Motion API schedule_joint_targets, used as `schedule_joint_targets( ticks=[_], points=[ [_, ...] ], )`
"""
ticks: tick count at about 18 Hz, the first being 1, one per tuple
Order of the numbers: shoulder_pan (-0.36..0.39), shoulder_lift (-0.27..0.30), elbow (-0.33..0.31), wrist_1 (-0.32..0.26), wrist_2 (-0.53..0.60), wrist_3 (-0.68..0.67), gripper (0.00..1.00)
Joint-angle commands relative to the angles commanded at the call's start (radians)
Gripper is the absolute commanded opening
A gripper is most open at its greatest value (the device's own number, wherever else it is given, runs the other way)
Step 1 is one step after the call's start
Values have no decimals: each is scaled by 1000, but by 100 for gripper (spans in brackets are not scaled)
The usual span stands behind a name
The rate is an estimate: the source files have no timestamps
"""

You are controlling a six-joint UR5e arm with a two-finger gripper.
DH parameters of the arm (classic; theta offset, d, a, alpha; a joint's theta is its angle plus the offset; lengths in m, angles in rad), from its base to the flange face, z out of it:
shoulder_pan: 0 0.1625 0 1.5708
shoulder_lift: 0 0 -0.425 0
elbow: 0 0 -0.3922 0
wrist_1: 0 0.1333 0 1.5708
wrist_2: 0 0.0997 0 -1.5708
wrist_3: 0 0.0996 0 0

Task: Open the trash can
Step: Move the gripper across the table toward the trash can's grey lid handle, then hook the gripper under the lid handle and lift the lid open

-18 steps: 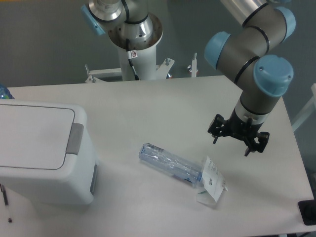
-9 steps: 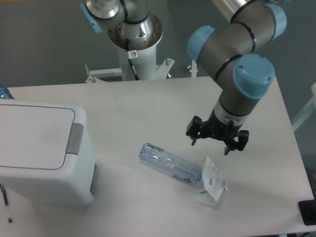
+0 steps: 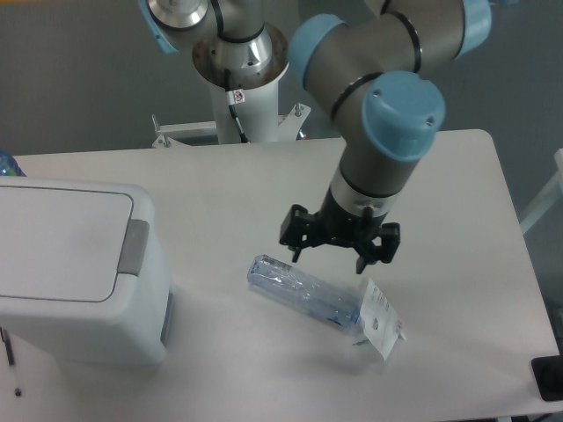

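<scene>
The one fixed camera is looking down on a white desk [image 3: 264,185]. The trash can [image 3: 75,268] is sitting at the left edge of the desk, partly cut off by the frame, with its flat white lid [image 3: 57,242] lying closed and facing upward. Its long axis is running left to right across the view, and the grey push-button strip [image 3: 135,247] is sitting on the right-hand end of the lid, pointing toward the middle of the desk.

A clear bottle [image 3: 303,292] with a blue tint is lying on its side right of the can, well apart from it, slanting from upper left down to lower right. A white label [image 3: 381,322] is hanging at its lower right end.

The pincer [image 3: 339,243] is hovering high above the bottle, its two fingers spread wide and gripping nothing. It is well apart from the can. The bare stretch of desk between the button strip and the bottle is lying between pincer and can. The arm's base post [image 3: 242,75] is standing behind the desk's far edge.
</scene>
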Motion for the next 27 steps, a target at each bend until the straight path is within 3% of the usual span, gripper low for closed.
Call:
schedule_joint_targets(
  ticks=[4, 15, 27],
  points=[
    [-47, 12, 26, 0, -35, -49, 100],
    [-160, 71, 14, 6, -152, -69, 100],
    [-178, 61, -6, 6, -115, -84, 100]
  ],
)
